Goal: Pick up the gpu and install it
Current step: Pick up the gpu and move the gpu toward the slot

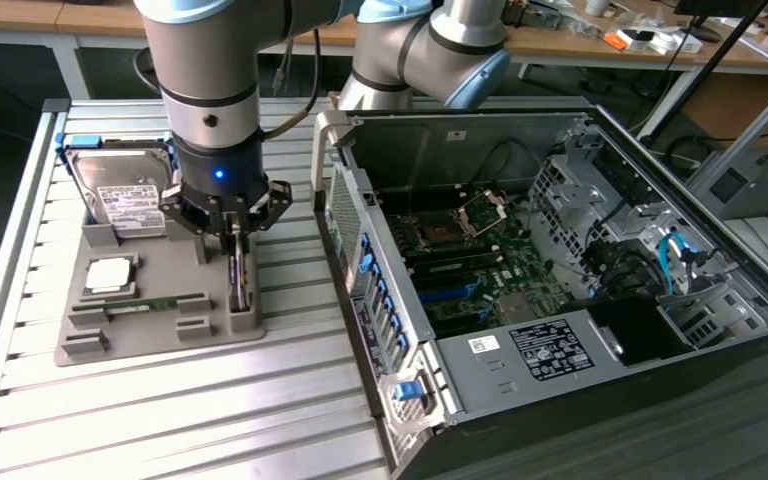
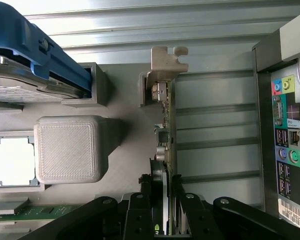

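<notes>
While the arm's gripper (image 1: 232,245) hangs low over a grey holder (image 1: 157,335) on the slatted metal tabletop (image 1: 157,420), the gpu (image 1: 236,282) stands on its edge in a slot along the holder's side nearest the computer case (image 1: 371,290). The wrist view shows the thin card (image 2: 166,125) upright between the two dark fingers (image 2: 179,192), one on each face and very close to it; whether they already press the board cannot be told. Its metal bracket (image 2: 166,62) sits at the end away from the gripper. The holder also carries a hard drive (image 1: 124,190) with a white label, a processor chip (image 1: 111,272) and a narrow green memory stick (image 1: 157,302). On the exterior view's right of the holder, the case lies on its side with the panel off, its motherboard (image 1: 471,260) exposed.
</notes>
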Available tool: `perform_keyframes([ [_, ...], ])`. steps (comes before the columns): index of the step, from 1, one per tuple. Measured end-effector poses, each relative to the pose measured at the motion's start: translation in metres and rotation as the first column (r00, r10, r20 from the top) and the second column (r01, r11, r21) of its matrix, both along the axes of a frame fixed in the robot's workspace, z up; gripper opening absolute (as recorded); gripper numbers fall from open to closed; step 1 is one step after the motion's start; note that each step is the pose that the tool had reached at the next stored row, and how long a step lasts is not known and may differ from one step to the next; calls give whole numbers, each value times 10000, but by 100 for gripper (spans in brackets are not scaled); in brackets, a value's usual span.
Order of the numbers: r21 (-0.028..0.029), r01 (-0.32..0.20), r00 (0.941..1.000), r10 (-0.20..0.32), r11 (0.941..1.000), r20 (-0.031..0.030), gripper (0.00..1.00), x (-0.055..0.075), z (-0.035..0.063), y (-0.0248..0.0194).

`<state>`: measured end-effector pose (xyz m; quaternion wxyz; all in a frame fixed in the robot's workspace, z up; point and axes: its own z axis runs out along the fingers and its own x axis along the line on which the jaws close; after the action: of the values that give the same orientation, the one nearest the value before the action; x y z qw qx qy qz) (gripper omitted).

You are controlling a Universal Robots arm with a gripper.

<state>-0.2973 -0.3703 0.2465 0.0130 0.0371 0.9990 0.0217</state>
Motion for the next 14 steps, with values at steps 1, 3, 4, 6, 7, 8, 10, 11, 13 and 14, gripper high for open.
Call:
perform_keyframes([
  [1, 0, 0, 10000, 0, 10000, -1, 27, 0, 0, 0],
  [3, 0, 0, 10000, 0, 10000, 0, 27, 0, 0, 0],
  [4, 0, 0, 10000, 0, 10000, 0, 27, 0, 0, 0],
  [6, 0, 0, 10000, 0, 10000, 0, 27, 0, 0, 0],
  [7, 1, 0, 10000, 0, 10000, 0, 27, 0, 0, 0],
  [8, 0, 0, 10000, 0, 10000, 0, 27, 0, 0, 0],
  [10, 1, 0, 10000, 0, 10000, 0, 27, 0, 0, 0],
  [11, 0, 0, 10000, 0, 10000, 0, 27, 0, 0, 0],
  [13, 1, 0, 10000, 0, 10000, 0, 27, 0, 0, 0],
  [14, 0, 0, 10000, 0, 10000, 0, 27, 0, 0, 0],
])
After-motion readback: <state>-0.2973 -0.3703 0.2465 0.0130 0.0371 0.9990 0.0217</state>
